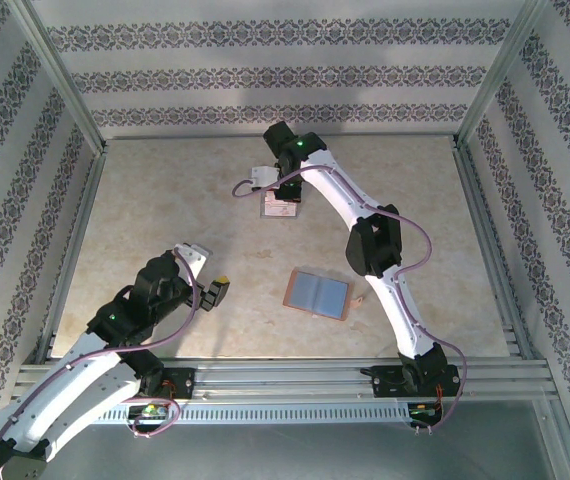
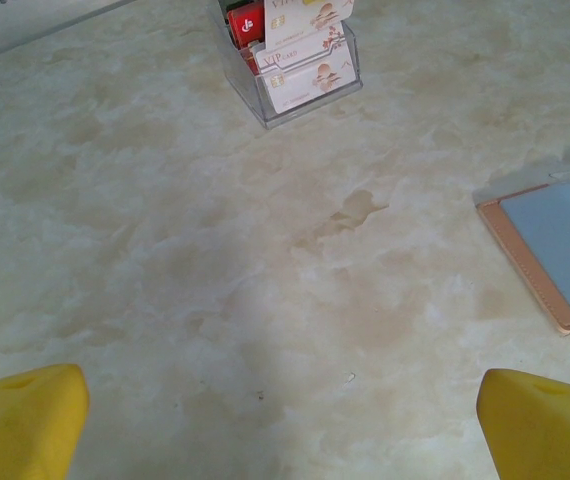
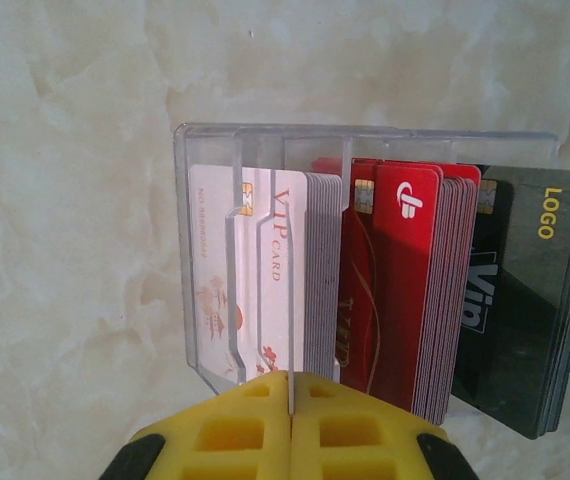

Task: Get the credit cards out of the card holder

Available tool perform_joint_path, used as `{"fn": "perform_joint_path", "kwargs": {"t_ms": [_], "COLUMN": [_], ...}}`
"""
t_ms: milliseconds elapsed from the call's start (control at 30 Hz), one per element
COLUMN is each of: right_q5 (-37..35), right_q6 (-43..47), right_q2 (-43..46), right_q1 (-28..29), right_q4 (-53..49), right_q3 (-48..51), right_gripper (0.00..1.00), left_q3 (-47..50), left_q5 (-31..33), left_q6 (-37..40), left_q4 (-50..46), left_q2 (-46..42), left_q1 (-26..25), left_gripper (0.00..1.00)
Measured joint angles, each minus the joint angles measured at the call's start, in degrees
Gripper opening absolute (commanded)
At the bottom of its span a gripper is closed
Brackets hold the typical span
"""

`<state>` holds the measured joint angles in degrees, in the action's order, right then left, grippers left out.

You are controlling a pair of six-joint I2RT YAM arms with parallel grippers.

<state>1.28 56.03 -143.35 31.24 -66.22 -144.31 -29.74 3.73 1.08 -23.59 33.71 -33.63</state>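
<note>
Pinched together with the right gripper (image 3: 290, 395) at the white cards (image 3: 265, 260), spread wide with the left gripper (image 2: 285, 425), could tip the clear stand (image 3: 205, 160) on a crooked pullback.

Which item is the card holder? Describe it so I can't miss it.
On the marble-look table, look near the middle, just left of the right arm. The card holder is upright and clear: white, red and dark cards inside, unlike the flat open wallet nearer the front.
</note>
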Motion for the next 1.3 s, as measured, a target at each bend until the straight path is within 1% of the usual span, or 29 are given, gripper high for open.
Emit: {"fn": "perform_joint_path", "kwargs": {"t_ms": [1100,1300], "right_q5": [0.9,0.6], "right_q6": [-0.9,-0.9], "right_q2": [-2.7,-2.7], "right_q1": [0.1,0.1], "right_q4": [0.4,0.5], "right_q3": [-1.2,-1.2], "right_gripper": [0.00,0.09], "left_q3": [0.0,0.0], "left_q5": [0.0,0.0], "left_q6": [0.0,0.2], "left_q4": [0.0,0.0], "left_q2": [1.3,1.3], "left_q1": [0.0,0.0], "left_gripper": [1.00,1.00]}}
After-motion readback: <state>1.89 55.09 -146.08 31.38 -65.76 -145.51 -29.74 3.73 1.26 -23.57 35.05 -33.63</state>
